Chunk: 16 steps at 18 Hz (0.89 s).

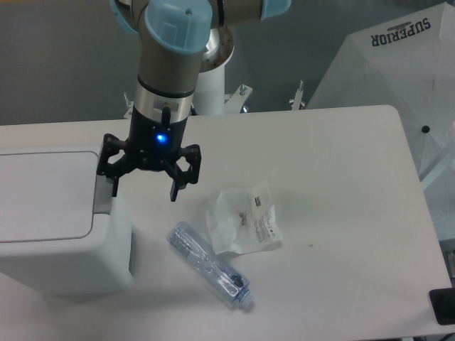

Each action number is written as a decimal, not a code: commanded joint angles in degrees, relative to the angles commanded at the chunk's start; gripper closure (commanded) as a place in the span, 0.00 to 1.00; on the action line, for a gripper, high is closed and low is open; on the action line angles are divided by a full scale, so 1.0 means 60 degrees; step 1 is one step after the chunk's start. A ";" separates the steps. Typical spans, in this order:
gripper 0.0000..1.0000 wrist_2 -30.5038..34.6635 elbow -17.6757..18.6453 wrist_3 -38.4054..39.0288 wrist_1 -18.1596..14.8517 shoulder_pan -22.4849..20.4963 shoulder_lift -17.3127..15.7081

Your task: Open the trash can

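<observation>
The white boxy trash can (50,249) stands at the left of the table, its flat rectangular lid (43,195) lying closed. A grey push tab (104,192) sits on the lid's right edge. My gripper (144,190) hangs just right of the can, its black fingers spread open and empty. The left fingertip (114,188) is at the grey tab; I cannot tell whether it touches it. The right fingertip (173,193) is over bare table.
A clear plastic bottle (210,266) lies on the table right of the can. A crumpled clear plastic bag with a label (245,220) lies beside it. A white umbrella (398,64) stands behind the table's right end. A dark object (444,305) sits at the lower right corner.
</observation>
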<state>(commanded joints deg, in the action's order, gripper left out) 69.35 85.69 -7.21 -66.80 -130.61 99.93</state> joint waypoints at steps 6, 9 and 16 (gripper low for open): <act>0.00 0.0015 0.0073 0.0000 0.0000 0.0000 0.0000; 0.00 0.0000 0.0103 0.0000 0.0015 0.0000 0.0000; 0.00 -0.0059 0.0000 0.0087 0.0000 0.0000 -0.0088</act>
<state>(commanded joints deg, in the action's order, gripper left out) 68.99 85.69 -6.68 -66.80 -130.61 99.41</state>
